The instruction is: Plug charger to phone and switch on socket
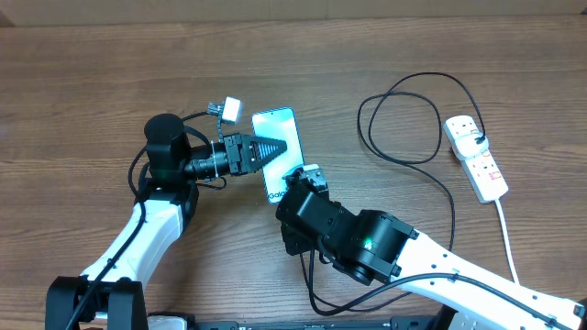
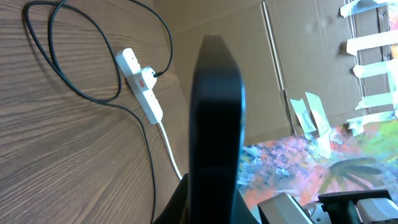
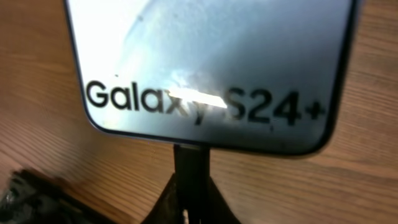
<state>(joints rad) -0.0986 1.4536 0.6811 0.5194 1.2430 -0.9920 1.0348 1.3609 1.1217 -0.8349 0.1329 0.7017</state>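
Observation:
The phone (image 1: pixel 281 125) is held above the middle of the wooden table, screen up, with "Galaxy S24+" at its near end (image 3: pixel 211 56). My left gripper (image 1: pixel 272 152) is shut on the phone's front and back; its wrist view shows the phone edge-on (image 2: pixel 217 112). My right gripper (image 1: pixel 295 177) is shut on the charger's black connector tip (image 3: pixel 191 163), which touches the middle of the phone's bottom edge. The charger's black cable (image 1: pixel 428 75) loops at the right, and its plug (image 1: pixel 479 140) sits in the white socket (image 1: pixel 477 158). The socket (image 2: pixel 142 84) shows a red switch; I cannot tell its position.
The socket's white cord (image 1: pixel 506 229) runs toward the table's near right edge. The cable's loops lie between the phone and the socket (image 2: pixel 152 174). A cardboard wall (image 2: pixel 298 37) stands behind the table's far edge.

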